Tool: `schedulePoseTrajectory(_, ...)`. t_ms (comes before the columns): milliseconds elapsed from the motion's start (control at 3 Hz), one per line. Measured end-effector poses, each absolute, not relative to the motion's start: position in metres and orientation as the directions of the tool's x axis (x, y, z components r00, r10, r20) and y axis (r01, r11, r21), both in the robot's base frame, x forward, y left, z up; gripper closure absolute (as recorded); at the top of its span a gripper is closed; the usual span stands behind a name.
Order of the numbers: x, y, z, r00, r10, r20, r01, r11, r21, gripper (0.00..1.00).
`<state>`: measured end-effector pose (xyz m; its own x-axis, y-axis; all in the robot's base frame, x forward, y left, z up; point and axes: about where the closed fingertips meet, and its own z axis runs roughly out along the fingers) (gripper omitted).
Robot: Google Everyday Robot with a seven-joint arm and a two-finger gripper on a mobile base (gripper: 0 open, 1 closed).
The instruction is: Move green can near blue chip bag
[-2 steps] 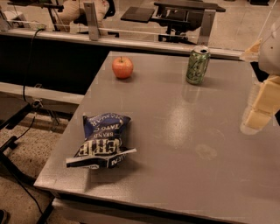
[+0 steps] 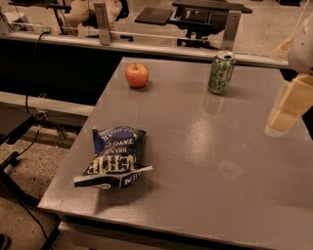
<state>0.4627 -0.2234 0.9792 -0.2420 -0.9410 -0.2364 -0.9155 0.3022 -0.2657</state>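
Can upright at far edge of desk, untouched; bag near front-left corner; claw at right edge, open. Grasp and transfer remain.

This looks like an office or lab workspace. A plain grey desk is backed by a low glass partition on metal posts, with dark work tables beyond it. Black cables trail towards a speckled hard floor. The robot's pale hand hangs over the desk's right edge.
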Motion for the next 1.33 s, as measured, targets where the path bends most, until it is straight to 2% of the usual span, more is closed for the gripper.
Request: schedulePoseTrajectory(1333,0.644,-0.277,0.936,-0.421,-0.788,-0.45,-0.798,0.557,-0.228,0.0)
